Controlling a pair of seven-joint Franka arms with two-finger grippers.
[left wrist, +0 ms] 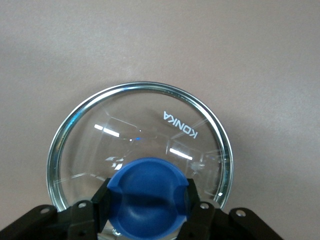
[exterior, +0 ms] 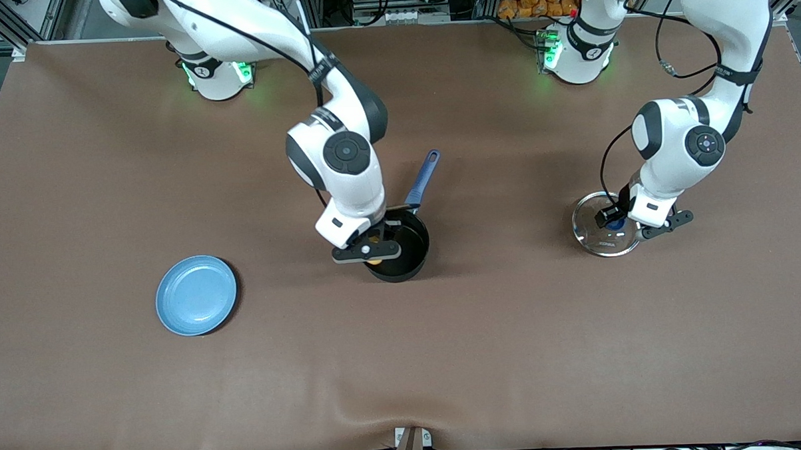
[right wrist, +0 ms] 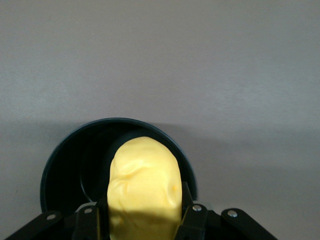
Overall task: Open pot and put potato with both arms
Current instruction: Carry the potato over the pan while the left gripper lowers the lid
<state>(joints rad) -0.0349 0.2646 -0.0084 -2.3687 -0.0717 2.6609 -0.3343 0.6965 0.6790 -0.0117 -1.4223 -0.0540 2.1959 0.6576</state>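
Note:
The black pot [exterior: 401, 248] with its long blue handle [exterior: 423, 179] stands uncovered at the table's middle. My right gripper [exterior: 373, 248] hangs over its mouth, shut on the yellow potato [right wrist: 145, 185], which points down into the pot [right wrist: 75, 165]. Toward the left arm's end of the table the pot's glass lid [exterior: 604, 224] hangs just above the cloth. My left gripper [exterior: 630, 225] is shut on the lid's blue knob [left wrist: 147, 195], and the lid's steel rim [left wrist: 65, 130] is still just above the brown cloth.
A flat light-blue plate [exterior: 196, 295] lies toward the right arm's end, nearer the front camera than the pot. Brown cloth covers the whole table. The arm bases [exterior: 215, 75] stand along the table's farthest edge.

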